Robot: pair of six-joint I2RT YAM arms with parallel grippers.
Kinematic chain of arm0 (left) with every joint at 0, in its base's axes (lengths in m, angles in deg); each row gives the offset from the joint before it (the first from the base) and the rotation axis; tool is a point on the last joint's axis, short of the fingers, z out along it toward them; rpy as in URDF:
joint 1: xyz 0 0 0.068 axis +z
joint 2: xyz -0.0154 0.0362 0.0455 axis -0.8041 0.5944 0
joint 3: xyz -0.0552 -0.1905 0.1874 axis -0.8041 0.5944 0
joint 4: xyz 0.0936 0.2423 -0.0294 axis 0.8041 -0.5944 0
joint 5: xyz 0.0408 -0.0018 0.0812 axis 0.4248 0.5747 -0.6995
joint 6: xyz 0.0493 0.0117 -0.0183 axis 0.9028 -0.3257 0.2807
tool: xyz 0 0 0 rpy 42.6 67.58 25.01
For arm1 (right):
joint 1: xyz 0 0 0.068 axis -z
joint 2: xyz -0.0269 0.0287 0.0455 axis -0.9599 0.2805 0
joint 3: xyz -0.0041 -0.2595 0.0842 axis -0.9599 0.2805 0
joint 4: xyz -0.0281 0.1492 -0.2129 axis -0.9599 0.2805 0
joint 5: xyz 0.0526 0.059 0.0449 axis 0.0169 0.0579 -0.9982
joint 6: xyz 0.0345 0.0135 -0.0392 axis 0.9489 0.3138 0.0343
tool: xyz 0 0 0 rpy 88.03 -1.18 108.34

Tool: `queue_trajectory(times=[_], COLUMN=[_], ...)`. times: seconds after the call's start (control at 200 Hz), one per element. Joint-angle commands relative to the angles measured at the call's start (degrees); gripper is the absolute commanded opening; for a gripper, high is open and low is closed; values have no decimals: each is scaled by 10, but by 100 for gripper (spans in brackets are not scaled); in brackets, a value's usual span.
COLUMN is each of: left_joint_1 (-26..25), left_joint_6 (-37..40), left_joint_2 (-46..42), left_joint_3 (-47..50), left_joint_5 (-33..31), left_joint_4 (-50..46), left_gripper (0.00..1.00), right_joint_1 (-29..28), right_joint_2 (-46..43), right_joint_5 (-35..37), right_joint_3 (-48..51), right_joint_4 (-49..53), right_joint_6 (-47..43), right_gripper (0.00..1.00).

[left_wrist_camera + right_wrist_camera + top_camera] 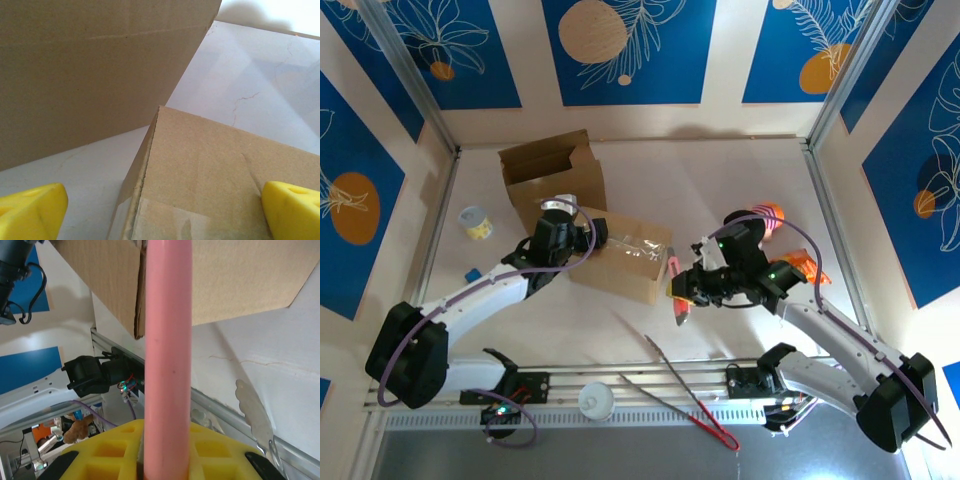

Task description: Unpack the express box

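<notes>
The express box (620,258) is a brown carton sealed with clear tape, lying in the middle of the table. My left gripper (570,243) hangs over its left end. In the left wrist view that gripper (162,220) is open, its yellow fingertips (30,210) wide apart on either side of the taped top (210,170). My right gripper (692,288) is at the box's right end, shut on a pink-handled tool (675,270). In the right wrist view the pink handle (167,340) runs up from the gripper (167,460) towards the box (240,280).
A second, open carton (552,175) stands just behind the left gripper and shows as a brown wall (90,75). Metal tongs (685,385) lie near the front rail. A small yellow cup (476,222) and a blue bit (472,274) sit at the left.
</notes>
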Motion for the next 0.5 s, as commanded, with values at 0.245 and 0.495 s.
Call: queue_trajectory(times=[0.245,0.495], left_joint_1=[-5,-5], left_joint_6=[-6,-7], left_joint_2=[33,35], left_joint_3=[31,32], left_joint_5=[-11,-11], left_joint_4=[-66,-64], left_gripper=[99,99], right_joint_1=[-44,-58], right_joint_2=[-15,-15], right_joint_5=[-22,-17], right_joint_3=[33,38], right_joint_4=[-4,-31], right_joint_6=[53,67], right_gripper=[0,0])
